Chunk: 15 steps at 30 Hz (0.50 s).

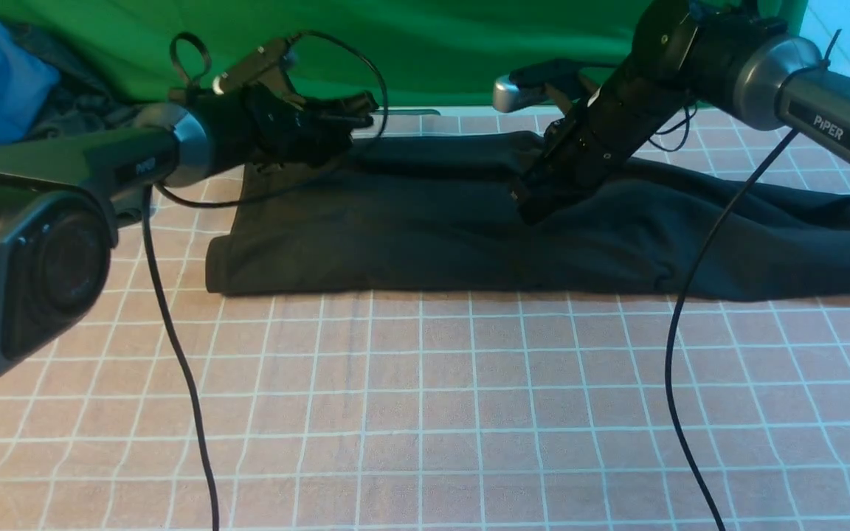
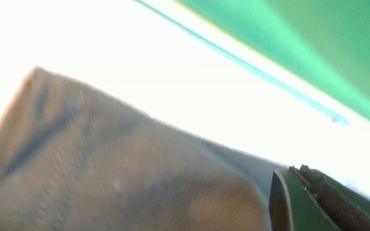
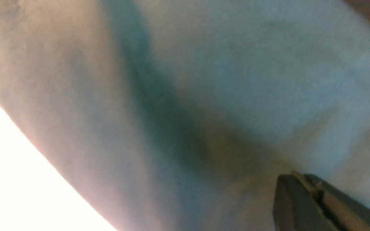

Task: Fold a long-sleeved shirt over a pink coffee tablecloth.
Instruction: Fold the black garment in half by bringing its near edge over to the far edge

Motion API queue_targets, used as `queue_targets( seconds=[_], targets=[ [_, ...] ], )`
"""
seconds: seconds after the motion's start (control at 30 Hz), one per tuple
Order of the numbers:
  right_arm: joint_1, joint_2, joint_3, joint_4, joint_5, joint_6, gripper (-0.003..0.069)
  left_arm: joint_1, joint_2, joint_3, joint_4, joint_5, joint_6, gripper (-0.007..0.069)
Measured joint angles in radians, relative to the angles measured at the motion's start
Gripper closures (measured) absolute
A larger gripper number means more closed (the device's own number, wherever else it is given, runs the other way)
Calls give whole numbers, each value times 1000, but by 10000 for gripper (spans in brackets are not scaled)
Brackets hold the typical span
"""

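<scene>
- Jaws of the left arm point(image 1: 63, 166): shut, empty, hovering over the left far corner of the long-sleeved shirt point(image 1: 410, 228).
- Jaws of the right arm point(image 1: 823, 118): shut, tip above the shirt's middle; whether cloth is pinched, cannot tell.
- Shirt: long folded band across the pink coffee tablecloth point(image 1: 425, 398).

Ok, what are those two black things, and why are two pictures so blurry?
They are a robot's left arm and right arm, each ending in a gripper. The big picture looks forward from between them. The blurry ones come from cameras on each wrist, close to the cloth. A black long-sleeved shirt lies on the pink coffee tablecloth. The left gripper hovers shut above it, holding nothing. The right gripper, also shut, hovers above the shirt; whether it pinches cloth is unclear.
</scene>
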Motion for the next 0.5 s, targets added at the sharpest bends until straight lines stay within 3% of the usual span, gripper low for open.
queue_targets(
  seconds=[0.33, 0.5],
  targets=[
    [-31, 0, 0, -55, -288, 1, 620, 90, -149, -1, 40, 387, 16, 611],
    [-34, 0, 0, -53, -313, 36, 620, 106, -166, -1, 48, 526, 71, 611]
  ],
)
